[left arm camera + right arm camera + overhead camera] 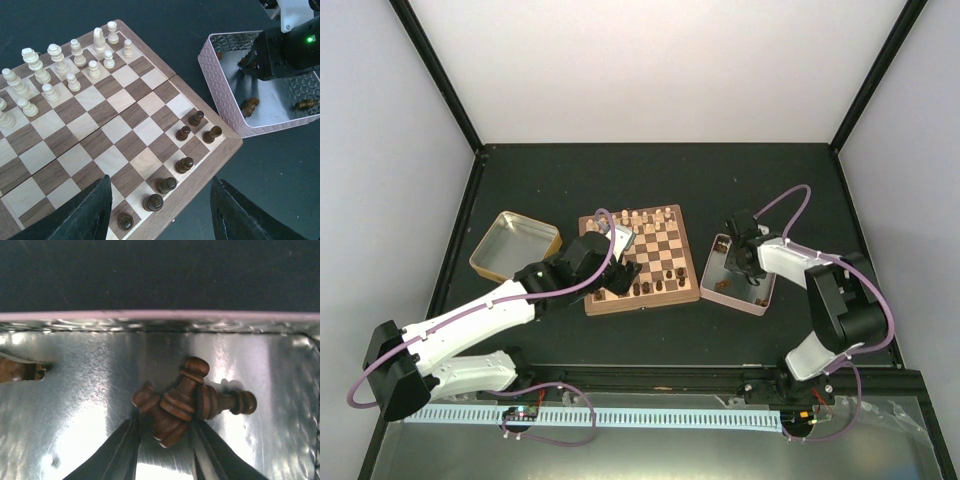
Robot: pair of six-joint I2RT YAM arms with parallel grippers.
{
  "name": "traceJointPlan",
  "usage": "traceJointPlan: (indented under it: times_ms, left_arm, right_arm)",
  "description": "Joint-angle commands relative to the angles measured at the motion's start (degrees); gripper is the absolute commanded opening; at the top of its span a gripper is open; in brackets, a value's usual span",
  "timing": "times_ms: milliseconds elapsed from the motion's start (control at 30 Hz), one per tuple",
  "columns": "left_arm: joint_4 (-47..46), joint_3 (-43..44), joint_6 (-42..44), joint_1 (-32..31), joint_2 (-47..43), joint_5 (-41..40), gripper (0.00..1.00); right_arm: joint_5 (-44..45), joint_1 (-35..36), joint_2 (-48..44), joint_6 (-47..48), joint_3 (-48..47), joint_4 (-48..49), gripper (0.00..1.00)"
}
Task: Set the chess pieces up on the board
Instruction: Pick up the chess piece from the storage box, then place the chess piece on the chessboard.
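The board [640, 303] lies mid-table, with cream chess pieces [645, 218] ranked along its far side and several dark ones [660, 280] on the near right. In the left wrist view the cream pieces [60, 65] fill the upper left of the board [135, 135] and the dark pieces [184, 164] line the right edge. My left gripper [160, 210] hovers open over that corner, holding nothing. My right gripper [165, 440] is down in the pink-rimmed tray [160, 316], its fingers parted around a dark piece [172, 415] in a small heap.
Another dark piece [227, 402] lies against the one between the fingers, and one more [15, 370] rests at the tray's left. The tray [740, 300] sits right of the board. A yellow-rimmed tin [515, 245] stands left of it. Black frame posts rise at the table's far corners.
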State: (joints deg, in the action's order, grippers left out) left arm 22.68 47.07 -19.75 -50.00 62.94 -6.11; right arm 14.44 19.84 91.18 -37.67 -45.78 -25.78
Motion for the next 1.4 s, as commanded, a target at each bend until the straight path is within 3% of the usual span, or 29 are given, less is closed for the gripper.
traceJointPlan:
  times_ms: [0, 133, 300, 967, 1233, 1367]
  left_arm:
    - [-0.16, 0.64, -0.4, -0.05, -0.63, 0.63, 0.56]
    - [-0.05, 0.7, -0.38, 0.05, -0.63, 0.73, 0.56]
    - [-0.03, 0.68, -0.29, 0.06, -0.66, 0.67, 0.56]
    - [-1.92, 1.26, -1.03, 0.02, -0.51, 2.5, 0.56]
    - [-7.32, 0.67, -7.39, 0.6, -0.8, 6.97, 0.64]
    - [-13.15, 1.0, -13.19, 2.67, 1.6, 14.02, 0.7]
  right_arm:
    - [1.56, -0.41, 2.72, 0.93, -2.4, -1.99, 0.31]
    - [2.0, -0.45, 4.1, 1.88, -4.05, -2.59, 0.25]
    - [1.99, -0.5, 4.78, 3.02, -4.85, -2.66, 0.08]
    - [-6.18, -0.5, -13.78, 4.68, 6.04, 6.37, 0.09]
    - [-18.2, -0.5, -25.66, 9.76, 14.33, 19.07, 0.1]
    - [-24.94, -0.52, -31.49, 10.86, 18.52, 24.11, 0.1]
